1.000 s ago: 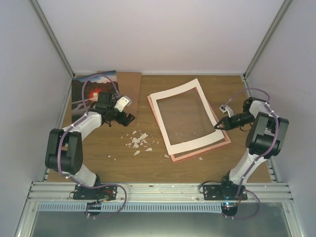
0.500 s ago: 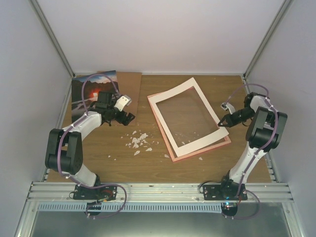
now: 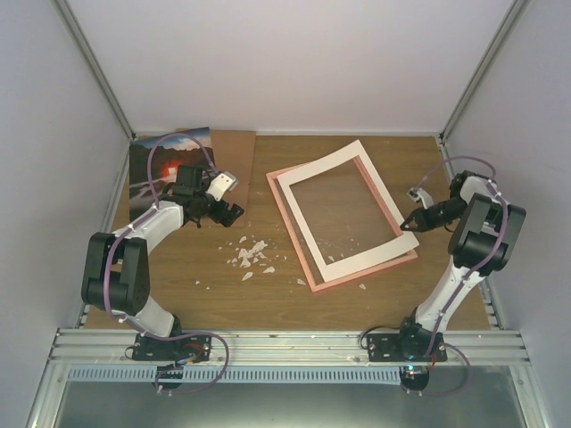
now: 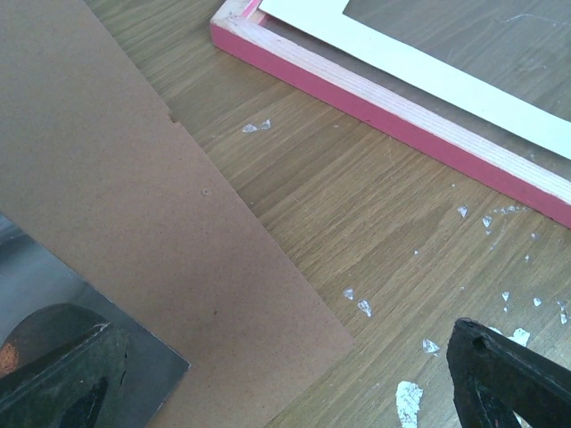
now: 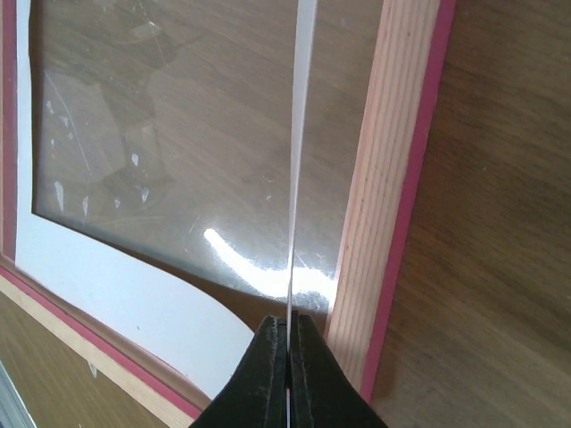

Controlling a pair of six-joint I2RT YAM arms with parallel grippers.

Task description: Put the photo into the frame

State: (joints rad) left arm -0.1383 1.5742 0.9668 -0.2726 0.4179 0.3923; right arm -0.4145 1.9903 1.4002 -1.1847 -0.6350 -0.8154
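The photo (image 3: 161, 165) lies at the far left, partly under my left arm; its dark corner shows in the left wrist view (image 4: 53, 285). The pink frame (image 3: 285, 220) lies flat in the middle, pane down, also in the left wrist view (image 4: 401, 116) and the right wrist view (image 5: 393, 178). My right gripper (image 3: 409, 223) is shut on the right edge of the white mat (image 3: 366, 257), seen edge-on (image 5: 299, 134) between its tips (image 5: 288, 348), over the frame. My left gripper (image 3: 234, 214) is open and empty (image 4: 285, 392) over the backing board's corner.
The brown backing board (image 3: 234, 147) lies at the back left beside the photo, also in the left wrist view (image 4: 134, 178). Small white shards (image 3: 250, 254) are scattered on the table between the left gripper and the frame. Enclosure walls stand close on both sides.
My right gripper has pulled the white mat to the right and turned it, so it lies askew over the frame. The left arm has not moved.
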